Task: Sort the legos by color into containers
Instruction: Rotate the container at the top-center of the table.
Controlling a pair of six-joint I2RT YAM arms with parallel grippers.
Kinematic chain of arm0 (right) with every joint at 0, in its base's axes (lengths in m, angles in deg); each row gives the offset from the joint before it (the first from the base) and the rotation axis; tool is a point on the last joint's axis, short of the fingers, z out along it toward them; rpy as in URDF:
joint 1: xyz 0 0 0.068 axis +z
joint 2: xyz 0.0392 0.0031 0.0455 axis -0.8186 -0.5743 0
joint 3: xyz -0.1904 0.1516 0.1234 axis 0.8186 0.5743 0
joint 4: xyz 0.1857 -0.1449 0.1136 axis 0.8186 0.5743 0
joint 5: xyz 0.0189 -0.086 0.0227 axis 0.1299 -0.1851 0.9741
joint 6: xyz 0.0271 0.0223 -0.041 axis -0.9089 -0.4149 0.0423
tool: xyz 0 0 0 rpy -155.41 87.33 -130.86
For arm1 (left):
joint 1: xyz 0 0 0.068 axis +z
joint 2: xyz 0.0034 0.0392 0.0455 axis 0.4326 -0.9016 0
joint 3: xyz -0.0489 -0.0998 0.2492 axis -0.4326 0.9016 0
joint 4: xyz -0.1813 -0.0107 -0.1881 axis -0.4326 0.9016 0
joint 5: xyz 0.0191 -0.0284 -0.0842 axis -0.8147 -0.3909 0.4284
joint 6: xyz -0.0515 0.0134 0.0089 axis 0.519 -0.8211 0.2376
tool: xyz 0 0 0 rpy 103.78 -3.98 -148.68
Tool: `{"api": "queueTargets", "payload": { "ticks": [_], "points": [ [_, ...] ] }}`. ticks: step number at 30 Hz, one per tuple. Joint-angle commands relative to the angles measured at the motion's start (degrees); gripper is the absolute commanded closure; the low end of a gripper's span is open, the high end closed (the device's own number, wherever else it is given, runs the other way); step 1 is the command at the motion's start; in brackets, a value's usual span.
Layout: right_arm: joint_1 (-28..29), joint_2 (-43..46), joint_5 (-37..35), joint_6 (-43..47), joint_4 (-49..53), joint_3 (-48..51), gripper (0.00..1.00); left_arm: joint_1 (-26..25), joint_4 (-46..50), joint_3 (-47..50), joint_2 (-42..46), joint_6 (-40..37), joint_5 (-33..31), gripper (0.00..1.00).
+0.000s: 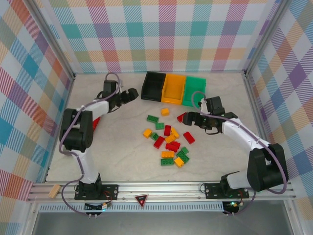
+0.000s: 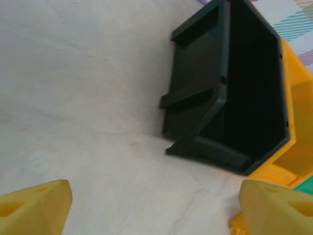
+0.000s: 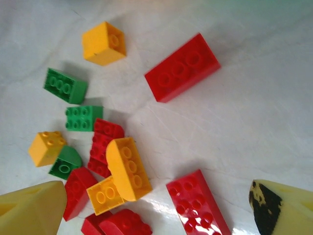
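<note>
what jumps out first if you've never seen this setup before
The scatter of red, green and yellow-orange legos in the middle of the table catches the eye first. Behind it, at the far side, stands a row of three joined containers: black, orange-yellow and green. The right gripper hangs open at the pile's far right edge, and the left gripper is open beside the black container.

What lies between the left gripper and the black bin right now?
Bare table, no bricks, lies between the left gripper and the black bin; the left wrist view shows it.
</note>
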Motion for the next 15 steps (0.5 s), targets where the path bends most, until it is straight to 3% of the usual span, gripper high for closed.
{"api": "queueTargets", "payload": {
  "ticks": [1,4,10,15],
  "points": [
    [1.2,0.1,-3.6,-0.6,4.7,-1.4,0.04,-2.1,6.8,-9.0,-4.3,0.4,1.3,0.19],
    [2.2,1.4,-5.1,-0.8,5.2,-0.7,0.04,-3.6,13.8,-18.3,-10.1,-1.5,-1.8,0.22],
    [3.2,4.0,-5.4,-0.8,5.8,0.4,0.04,-4.8,21.6,-30.9,-19.8,-3.4,-4.3,0.47],
    [3.4,5.2,-5.5,-0.7,6.1,1.1,0.03,-5.5,21.6,-32.2,-21.0,-3.6,-8.0,0.49]
  ]
}}
